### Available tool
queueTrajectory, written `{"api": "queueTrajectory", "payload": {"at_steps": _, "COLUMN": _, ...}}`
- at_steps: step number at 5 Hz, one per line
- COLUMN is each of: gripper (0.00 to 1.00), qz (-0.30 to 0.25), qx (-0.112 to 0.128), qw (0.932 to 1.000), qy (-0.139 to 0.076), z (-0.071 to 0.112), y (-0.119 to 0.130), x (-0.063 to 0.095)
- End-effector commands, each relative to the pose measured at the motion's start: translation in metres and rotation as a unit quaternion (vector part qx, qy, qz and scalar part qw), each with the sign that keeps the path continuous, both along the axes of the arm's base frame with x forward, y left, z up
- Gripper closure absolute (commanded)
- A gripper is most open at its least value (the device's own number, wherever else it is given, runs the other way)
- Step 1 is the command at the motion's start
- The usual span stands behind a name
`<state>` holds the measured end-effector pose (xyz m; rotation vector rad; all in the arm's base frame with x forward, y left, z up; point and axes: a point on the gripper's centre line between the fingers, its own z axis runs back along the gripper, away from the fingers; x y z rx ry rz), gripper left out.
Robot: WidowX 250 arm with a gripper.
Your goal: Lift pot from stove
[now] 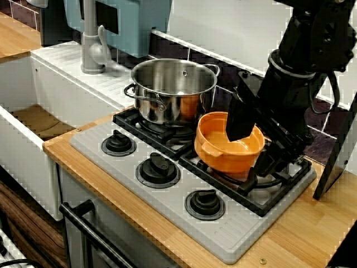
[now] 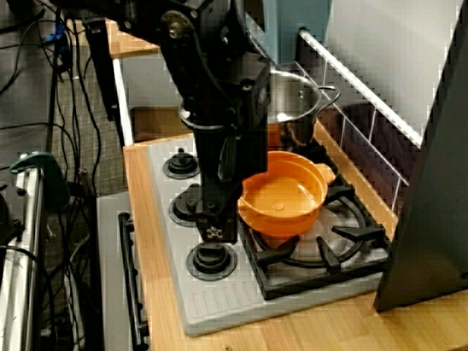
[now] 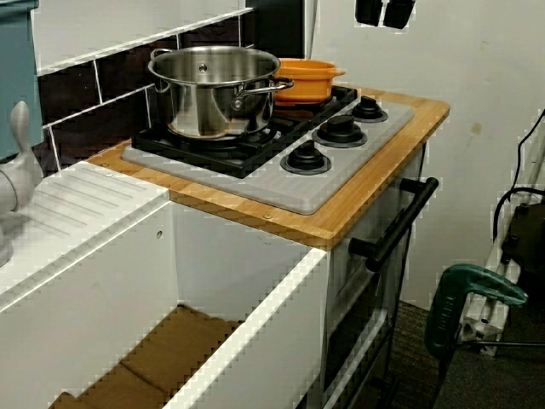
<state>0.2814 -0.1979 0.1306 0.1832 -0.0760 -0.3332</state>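
1. View from the front-left: my gripper comes down from upper right, both dark fingers in the air, outside the orange pot. Both fingers are in plain view, so I read it as open jaws above the pot; not closed on it. The pot sits on the right burner grate of the stove, looks level, not yet coming off.
2. Same view, room: the steel pot stands just beside the orange one on the left burner, nearly touching. The knobs are in front, well below. Straight up is free; left is blocked.
3. View from the stove's right end: my gripper hangs well above the pot, with no contact. The pot is round, no long axis; one lug handle points toward the back wall. The underside seems to rest on the grate here; my judgement, it is not lifted.
4. View from the sink side: the pot is partly hidden behind the steel pot; its rim, a lug and much of its side wall show. Gripper fingertips show at the top edge, well above the pot. Sink basin well apart.
5. Next call: go down to the pot, take a grip, avoid drifting toward the steel pot.
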Motion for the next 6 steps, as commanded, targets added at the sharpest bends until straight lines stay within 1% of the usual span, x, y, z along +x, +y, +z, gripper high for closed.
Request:
{"api": "queueTrajectory", "payload": {"at_steps": 1, "gripper": 0.0, "qz": 0.0, "qx": 0.0, "qw": 1.0, "qy": 0.0, "z": 0.0, "y": 0.0, "x": 0.0}}
{"api": "queueTrajectory", "payload": {"at_steps": 2, "gripper": 0.0, "qz": -0.021, "qx": 0.015, "qw": 0.9997, "qy": -0.005, "z": -0.002, "y": -0.001, "x": 0.01}}
{"api": "queueTrajectory", "payload": {"at_steps": 3, "gripper": 0.0, "qz": -0.042, "qx": 0.025, "qw": 0.9988, "qy": -0.009, "z": -0.005, "y": 0.0, "x": 0.019}}
{"api": "queueTrajectory", "payload": {"at_steps": 4, "gripper": 0.0, "qz": -0.011, "qx": 0.027, "qw": 0.9995, "qy": -0.009, "z": -0.002, "y": 0.014, "x": 0.022}}
{"api": "queueTrajectory", "payload": {"at_steps": 5, "gripper": 0.0, "qz": 0.084, "qx": 0.008, "qw": 0.9965, "qy": -0.004, "z": -0.001, "y": 0.051, "x": 0.022}}
{"api": "queueTrajectory", "payload": {"at_steps": 6, "gripper": 0.0, "qz": 0.136, "qx": -0.014, "qw": 0.9906, "qy": -0.003, "z": 0.0, "y": 0.074, "x": 0.02}}
